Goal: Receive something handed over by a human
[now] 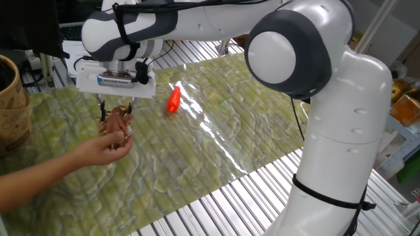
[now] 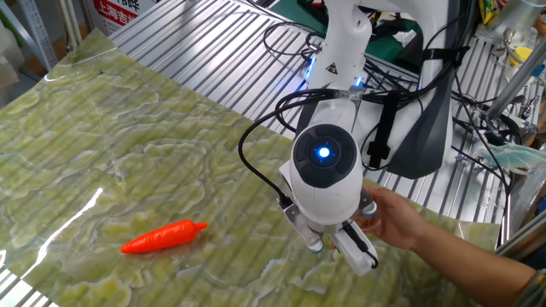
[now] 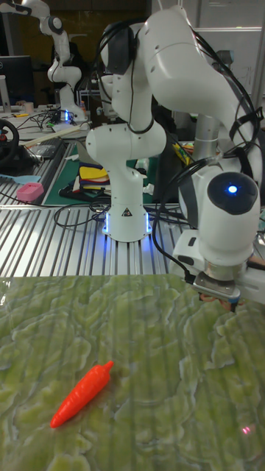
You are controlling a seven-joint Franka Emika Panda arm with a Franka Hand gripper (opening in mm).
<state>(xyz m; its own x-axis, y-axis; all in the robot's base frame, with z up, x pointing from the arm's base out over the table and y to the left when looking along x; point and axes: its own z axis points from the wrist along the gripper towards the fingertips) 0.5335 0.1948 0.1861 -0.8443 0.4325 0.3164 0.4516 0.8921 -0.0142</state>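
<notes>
The reddish-brown floppy toy (image 1: 117, 122) rests on the fingertips of the human hand (image 1: 105, 150), which reaches in from the lower left. My gripper (image 1: 116, 111) points down right above it. Its fingers (image 1: 102, 113) stand apart on either side of the toy's top, so the gripper is open. In the other fixed view my wrist hides the toy; the hand (image 2: 397, 218) shows just behind the gripper (image 2: 339, 246). In the tall fixed view a reddish scrap of the toy (image 3: 214, 298) peeks out under the gripper (image 3: 221, 296).
An orange-red carrot-like object (image 1: 173, 99) (image 2: 162, 237) (image 3: 81, 395) lies on the green mat (image 1: 216, 124), apart from the hand. A wicker basket (image 1: 11, 98) stands at the left edge. Ribbed metal table (image 1: 216, 203) surrounds the mat.
</notes>
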